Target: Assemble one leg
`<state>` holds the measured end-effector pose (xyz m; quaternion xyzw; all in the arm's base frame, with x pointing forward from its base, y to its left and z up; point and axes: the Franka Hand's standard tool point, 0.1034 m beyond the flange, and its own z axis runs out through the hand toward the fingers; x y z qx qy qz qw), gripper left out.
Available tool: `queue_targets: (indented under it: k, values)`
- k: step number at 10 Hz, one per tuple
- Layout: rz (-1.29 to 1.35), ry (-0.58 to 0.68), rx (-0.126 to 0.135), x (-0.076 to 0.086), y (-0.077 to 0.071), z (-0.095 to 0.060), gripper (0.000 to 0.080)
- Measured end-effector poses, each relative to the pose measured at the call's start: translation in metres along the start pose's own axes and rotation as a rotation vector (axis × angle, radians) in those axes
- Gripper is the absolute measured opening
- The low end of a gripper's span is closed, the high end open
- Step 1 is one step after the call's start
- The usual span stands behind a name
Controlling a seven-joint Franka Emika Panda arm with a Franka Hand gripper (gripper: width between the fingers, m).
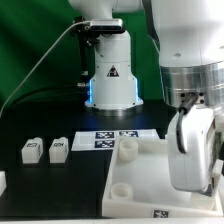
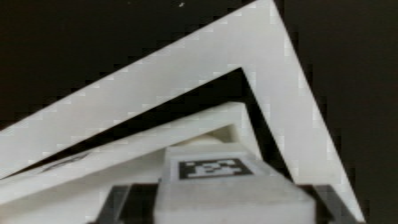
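In the wrist view my gripper [image 2: 217, 198] is shut on a leg [image 2: 214, 168], a stubby white peg with a black-and-white tag facing the camera. Dark fingers [image 2: 125, 203] press on both its sides. Behind the leg lies a corner of the large flat white board [image 2: 270, 90]. In the exterior view the gripper [image 1: 191, 186] hangs over the right side of that board [image 1: 140, 172]; the held leg is hidden behind the hand. Two more legs [image 1: 32, 150] [image 1: 58, 148] stand on the black table at the exterior view's left.
The board has round corner sockets [image 1: 128, 150] [image 1: 122, 188]. The marker board [image 1: 113, 138] lies just behind it. The robot base [image 1: 110, 75] stands at the back centre. Another white part [image 1: 2, 180] shows at the left edge.
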<state>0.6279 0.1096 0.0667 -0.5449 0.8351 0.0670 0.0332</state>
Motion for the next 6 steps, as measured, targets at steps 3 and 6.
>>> queue_targets:
  k: [3, 6]
  values:
    - [-0.005, -0.001, -0.001, -0.002, 0.002, 0.000, 0.0542]
    - [-0.032, -0.026, 0.014, -0.025, 0.007, -0.019, 0.0648]
